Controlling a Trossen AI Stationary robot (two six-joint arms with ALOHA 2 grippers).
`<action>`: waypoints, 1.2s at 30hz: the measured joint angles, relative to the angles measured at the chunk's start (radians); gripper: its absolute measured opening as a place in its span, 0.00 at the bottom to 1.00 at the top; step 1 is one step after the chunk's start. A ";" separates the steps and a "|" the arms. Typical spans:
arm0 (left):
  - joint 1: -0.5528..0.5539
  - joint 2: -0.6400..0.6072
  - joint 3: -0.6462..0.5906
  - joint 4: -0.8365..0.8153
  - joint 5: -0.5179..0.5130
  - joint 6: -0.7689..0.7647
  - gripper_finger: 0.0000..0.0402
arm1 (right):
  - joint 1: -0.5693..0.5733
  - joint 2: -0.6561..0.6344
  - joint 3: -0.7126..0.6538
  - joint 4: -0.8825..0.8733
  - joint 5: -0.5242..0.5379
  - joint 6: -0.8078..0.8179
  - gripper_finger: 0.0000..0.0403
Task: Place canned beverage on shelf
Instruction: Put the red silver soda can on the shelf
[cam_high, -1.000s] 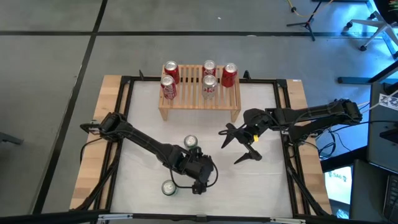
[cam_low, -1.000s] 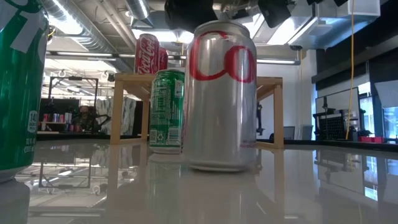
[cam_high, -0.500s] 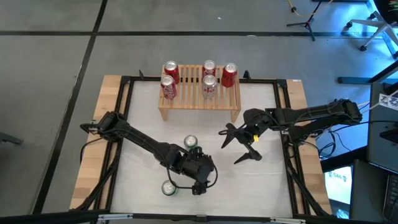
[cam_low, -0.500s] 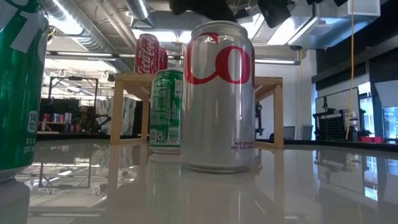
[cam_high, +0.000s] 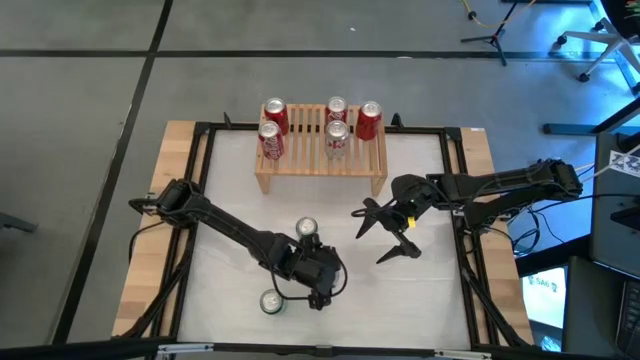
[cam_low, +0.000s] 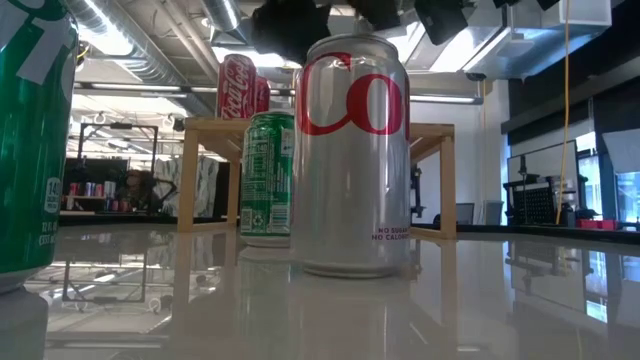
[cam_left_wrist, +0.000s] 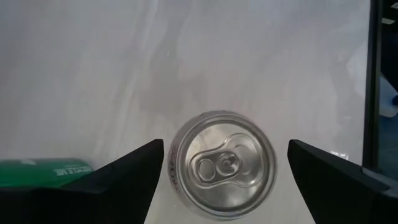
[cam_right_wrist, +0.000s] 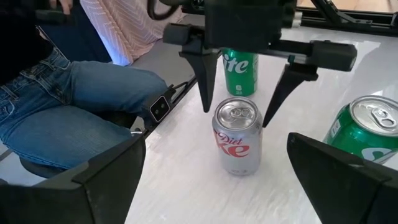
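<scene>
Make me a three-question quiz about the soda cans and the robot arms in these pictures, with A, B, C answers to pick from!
1. Where is the left gripper?
A. Right above the silver can
B. Over the shelf
C. Off the table

2. How many cans stand on the shelf?
A. Two
B. Five
C. Eight

3. What are the left gripper's fingers doing?
A. Squeezing a green can
B. Spread apart on either side of the silver can, not touching it
C. Lying flat on the table

Answers:
1. A, the left wrist view looks straight down on the silver can's top between the two fingers.
2. B, the high view shows five can tops on the slats.
3. B, the right wrist view shows a gap between each finger and the can.

The right gripper waits open in front of the shelf's right end.
</scene>
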 joint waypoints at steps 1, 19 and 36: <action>0.000 0.000 -0.007 0.005 0.003 0.000 0.83 | 0.000 0.000 0.000 0.000 0.000 0.000 0.96; -0.002 0.001 -0.092 0.063 0.030 0.032 0.78 | 0.000 0.000 0.000 0.000 0.000 0.000 0.96; 0.011 0.000 -0.092 0.084 0.083 0.364 0.72 | 0.000 0.000 0.000 0.000 0.000 0.000 0.96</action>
